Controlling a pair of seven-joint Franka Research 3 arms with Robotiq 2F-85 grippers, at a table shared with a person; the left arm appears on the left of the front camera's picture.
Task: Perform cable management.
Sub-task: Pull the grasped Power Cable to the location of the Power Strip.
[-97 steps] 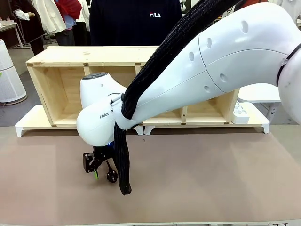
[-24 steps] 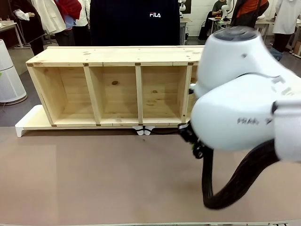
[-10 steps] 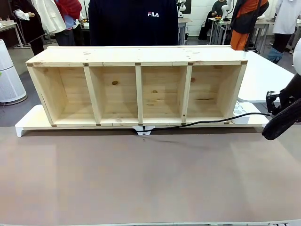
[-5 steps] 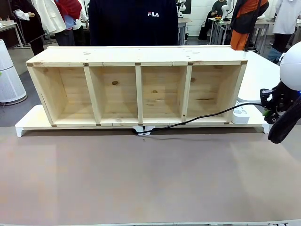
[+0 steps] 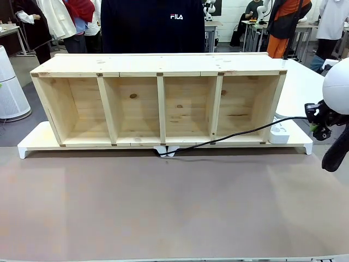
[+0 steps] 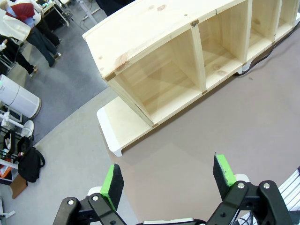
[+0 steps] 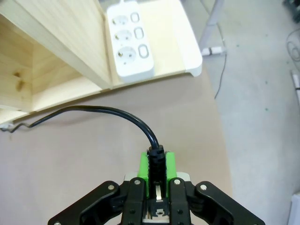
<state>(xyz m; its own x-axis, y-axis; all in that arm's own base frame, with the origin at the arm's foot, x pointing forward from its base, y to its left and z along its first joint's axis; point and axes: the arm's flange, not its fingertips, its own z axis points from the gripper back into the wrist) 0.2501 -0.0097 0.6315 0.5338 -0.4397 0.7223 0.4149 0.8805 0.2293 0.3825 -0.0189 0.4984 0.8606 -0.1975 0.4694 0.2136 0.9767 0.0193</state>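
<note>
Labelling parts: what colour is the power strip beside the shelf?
White; the power strip shows best in the right wrist view.

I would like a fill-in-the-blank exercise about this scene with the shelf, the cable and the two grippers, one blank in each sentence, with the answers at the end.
1. The wooden shelf has ___ open compartments.
2. The right gripper holds the cable by its ___.
3. The white power strip beside the shelf has ___ sockets.
4. The left gripper is ___ and holds nothing.

Missing words: four; plug; three; open.
</note>
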